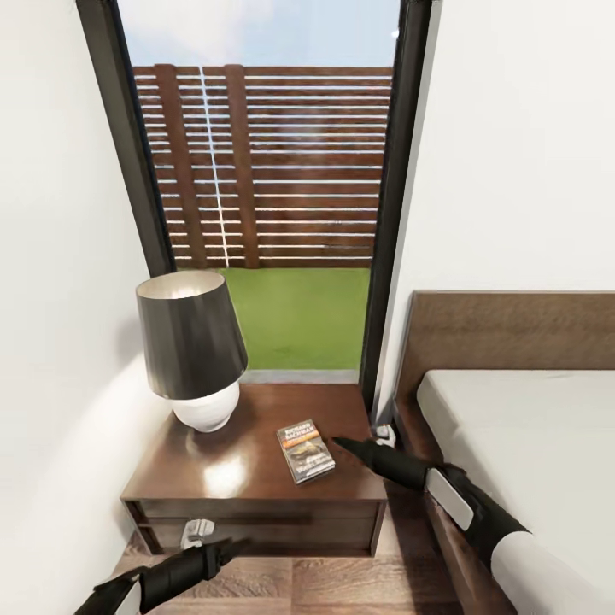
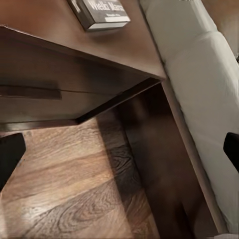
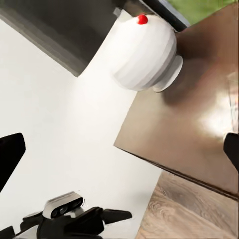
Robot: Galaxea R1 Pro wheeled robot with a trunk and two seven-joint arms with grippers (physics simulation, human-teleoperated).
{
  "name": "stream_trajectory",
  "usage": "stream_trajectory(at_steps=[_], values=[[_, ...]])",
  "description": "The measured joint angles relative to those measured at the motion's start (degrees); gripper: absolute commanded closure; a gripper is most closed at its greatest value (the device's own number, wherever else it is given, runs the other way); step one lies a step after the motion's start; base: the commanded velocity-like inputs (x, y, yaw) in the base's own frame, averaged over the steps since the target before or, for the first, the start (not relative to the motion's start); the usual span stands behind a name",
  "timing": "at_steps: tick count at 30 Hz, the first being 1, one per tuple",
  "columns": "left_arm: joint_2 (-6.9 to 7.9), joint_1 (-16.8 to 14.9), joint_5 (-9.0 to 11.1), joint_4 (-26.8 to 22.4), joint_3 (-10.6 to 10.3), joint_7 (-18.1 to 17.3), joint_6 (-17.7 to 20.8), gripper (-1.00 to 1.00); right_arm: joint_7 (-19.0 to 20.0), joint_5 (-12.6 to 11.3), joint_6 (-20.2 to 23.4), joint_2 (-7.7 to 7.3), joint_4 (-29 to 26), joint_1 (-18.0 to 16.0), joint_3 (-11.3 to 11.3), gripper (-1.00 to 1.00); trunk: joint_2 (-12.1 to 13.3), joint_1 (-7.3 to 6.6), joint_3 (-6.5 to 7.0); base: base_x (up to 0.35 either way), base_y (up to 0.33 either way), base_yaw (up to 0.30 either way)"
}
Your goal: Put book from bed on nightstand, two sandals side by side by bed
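Observation:
The book (image 1: 305,450) lies flat on the dark brown nightstand (image 1: 256,423), right of the lamp, its "RICHARD BACHMAN" cover facing up. My right gripper (image 1: 343,443) hovers just right of the book, pointing at it, open and empty. In the right wrist view its fingertips (image 3: 10,159) stand wide apart over the nightstand (image 3: 189,124). My left gripper (image 1: 237,543) hangs low in front of the drawers, open; its wrist view shows the book (image 2: 102,12) on the nightstand top (image 2: 124,45). The bed (image 1: 530,436) lies to the right. The sandals are out of view.
A lamp (image 1: 192,350) with a dark shade and white base stands on the nightstand's left half. Behind it is a tall dark-framed window (image 1: 273,171) with fence and grass. White wall closes the left side. Wood-plank floor (image 1: 342,585) runs between nightstand and bed frame (image 2: 164,164).

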Motion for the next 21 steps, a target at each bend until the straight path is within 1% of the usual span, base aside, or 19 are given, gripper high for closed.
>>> stream_trajectory(at_steps=[1, 2, 3, 4, 5, 6, 8, 9, 11, 12, 13, 14, 15, 17, 18, 21], values=[[0.02, 0.0, 0.0, 0.7, 0.0, 0.9, -1.2, -1.00, 0.0, 0.0, -1.4, -1.46, 0.1, 0.1, 0.0, -1.00, 0.4, -0.22, 0.18, 0.000, 0.000, 0.000], [0.03, 0.0, 0.0, 1.0, 0.0, 1.4, -1.7, -1.00, 0.0, 0.0, -2.2, -2.10, 0.2, 0.1, 0.0, -1.00, 0.8, -0.44, 0.36, 0.000, 0.000, 0.000], [0.04, 0.0, 0.0, 1.7, 0.0, 2.7, -2.8, -1.00, 0.0, 0.0, -4.3, -3.06, 1.0, 0.2, 0.0, -1.00, 1.2, -0.66, 0.54, 0.000, 0.000, 0.000], [0.05, 0.0, 0.0, 2.0, -0.1, 3.4, -3.3, -1.00, 0.0, 0.0, -5.5, -3.46, 1.6, 0.2, 0.1, -1.00, 1.6, -0.88, 0.72, 0.000, 0.000, 0.000], [0.05, 0.0, 0.0, 2.7, -0.1, 4.7, -4.1, -1.00, 0.0, 0.1, -7.8, -3.99, 3.2, 0.3, 0.1, -1.00, 2.0, -1.10, 0.90, 0.000, 0.000, 0.000], [0.04, 0.0, 0.0, 3.8, -0.1, 6.1, -5.0, -1.00, 0.0, 0.2, -11.8, -4.48, 6.6, 0.3, 0.1, -1.00, 2.4, -1.31, 1.07, 0.000, 0.000, 0.000], [0.04, 0.0, -0.1, 5.0, 0.0, 7.2, -5.8, -1.00, 0.1, 0.2, -17.0, -4.81, 12.5, 0.3, 0.1, -1.00, 3.2, -1.75, 1.43, 0.000, 0.000, 0.000], [0.04, 0.0, -0.1, 5.7, 0.0, 7.5, -6.1, -1.00, 0.1, 0.2, -18.8, -4.89, 15.3, 0.3, 0.1, -1.00, 3.6, -1.98, 1.61, 0.000, 0.000, 0.000], [0.05, 0.0, -0.2, 7.0, 0.1, 7.8, -7.1, -1.00, 0.2, 0.3, -20.9, -4.93, 20.0, 0.4, 0.1, -1.00, 4.4, -2.41, 1.97, 0.000, 0.000, 0.000], [0.08, 0.0, -0.2, 7.7, 0.1, 7.9, -7.8, -1.00, 0.2, 0.7, -21.4, -4.89, 22.2, 0.4, 0.1, -1.00, 4.8, -2.63, 2.15, 0.000, 0.000, 0.000], [0.11, 0.0, -0.1, 8.6, 0.1, 7.9, -8.8, -1.00, 0.2, 1.7, -21.8, -4.86, 24.2, 0.4, 0.1, -1.00, 5.2, -2.85, 2.33, 0.000, 0.000, 0.000], [0.23, 0.0, -0.1, 9.5, 0.1, 7.9, -9.9, -1.00, 0.2, 3.1, -22.0, -4.84, 26.1, 0.5, 0.1, -1.00, 5.6, -3.07, 2.51, 0.000, 0.000, 0.000], [0.34, 0.0, -0.1, 10.0, 0.1, 8.0, -10.4, -1.00, 0.2, 4.0, -22.1, -4.82, 26.9, 0.5, 0.0, -1.00, 6.0, -3.29, 2.69, 0.000, 0.000, 0.000], [0.85, 0.0, 0.1, 11.7, 0.0, 8.0, -12.1, -1.00, 0.2, 7.6, -22.3, -4.81, 29.1, 0.6, 0.0, -1.00, 6.8, -3.73, 3.05, 0.000, 0.000, 0.000], [1.02, 0.0, 0.1, 12.6, 0.0, 8.1, -12.8, -1.00, 0.2, 8.9, -22.4, -4.80, 29.7, 1.0, 0.1, -1.00, 7.2, -3.95, 3.23, 0.000, 0.000, 0.000], [1.30, 0.0, 0.2, 14.3, -0.1, 8.3, -14.1, -1.00, 0.2, 10.7, -23.1, -4.80, 30.4, 2.8, 0.1, -1.00, 8.4, -4.61, 3.77, 0.000, 0.000, 0.000]])
